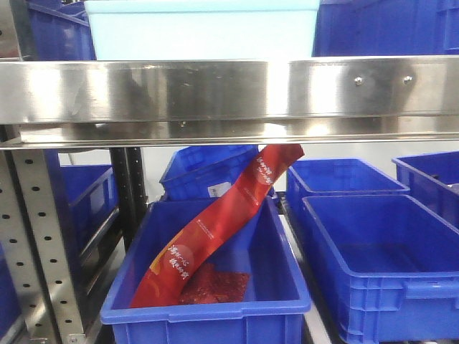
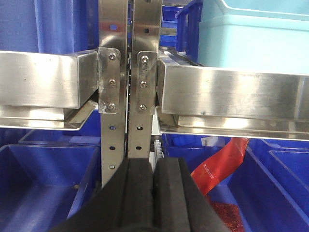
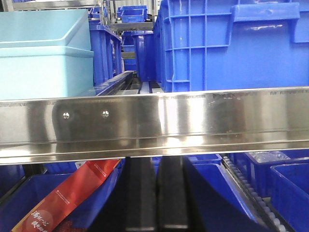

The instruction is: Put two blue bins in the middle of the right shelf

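Observation:
Two pale blue bins stand on the steel shelf, one nested in the other. The front view shows them at top centre [image 1: 204,36]. In the left wrist view the lower bin [image 2: 251,41] is at top right with the upper bin [image 2: 260,7] inside it. In the right wrist view the lower bin [image 3: 46,72] is at top left under the upper bin [image 3: 43,26]. My left gripper [image 2: 154,166] is shut and empty, below the shelf rail, facing the perforated upright. My right gripper [image 3: 156,166] is shut and empty, just under the rail, right of the bins.
A steel shelf rail [image 1: 229,93] crosses all views. Perforated uprights [image 2: 128,96] stand at the left. Dark blue crates [image 3: 231,46] flank the pale bins. Below, a dark blue crate [image 1: 215,301] holds a long red bag [image 1: 215,222]; more crates [image 1: 380,265] stand to the right.

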### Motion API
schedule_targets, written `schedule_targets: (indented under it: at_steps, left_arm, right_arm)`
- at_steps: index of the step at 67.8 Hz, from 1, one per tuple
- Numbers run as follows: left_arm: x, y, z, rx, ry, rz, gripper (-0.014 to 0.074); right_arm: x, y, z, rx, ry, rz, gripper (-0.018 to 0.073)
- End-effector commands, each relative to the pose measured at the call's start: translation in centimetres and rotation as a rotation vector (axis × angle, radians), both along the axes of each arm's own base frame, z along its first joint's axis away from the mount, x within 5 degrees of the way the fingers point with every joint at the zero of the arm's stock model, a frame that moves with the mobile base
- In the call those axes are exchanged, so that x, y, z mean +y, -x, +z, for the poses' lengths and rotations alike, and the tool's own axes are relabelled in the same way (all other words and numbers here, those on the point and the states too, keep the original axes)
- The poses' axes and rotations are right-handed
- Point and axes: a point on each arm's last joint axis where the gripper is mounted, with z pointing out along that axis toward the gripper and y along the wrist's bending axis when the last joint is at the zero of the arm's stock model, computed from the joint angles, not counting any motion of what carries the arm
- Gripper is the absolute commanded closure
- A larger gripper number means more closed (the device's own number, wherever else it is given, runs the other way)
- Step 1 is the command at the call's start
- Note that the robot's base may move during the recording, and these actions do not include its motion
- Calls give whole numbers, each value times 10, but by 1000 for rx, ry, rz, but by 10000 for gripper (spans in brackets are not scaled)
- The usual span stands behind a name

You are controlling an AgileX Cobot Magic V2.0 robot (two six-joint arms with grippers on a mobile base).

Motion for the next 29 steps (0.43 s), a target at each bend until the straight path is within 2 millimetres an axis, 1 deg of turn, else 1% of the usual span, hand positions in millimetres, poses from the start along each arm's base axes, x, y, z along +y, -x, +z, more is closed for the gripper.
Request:
schedule_targets:
  at_steps: [1, 29]
  left_arm:
    - [0, 0, 2, -22, 1, 0, 707]
    - [0, 0, 2, -22, 1, 0, 707]
  right_arm:
    - [0, 1, 1, -18, 16, -8, 721]
    - [0, 1, 1, -18, 16, -8, 721]
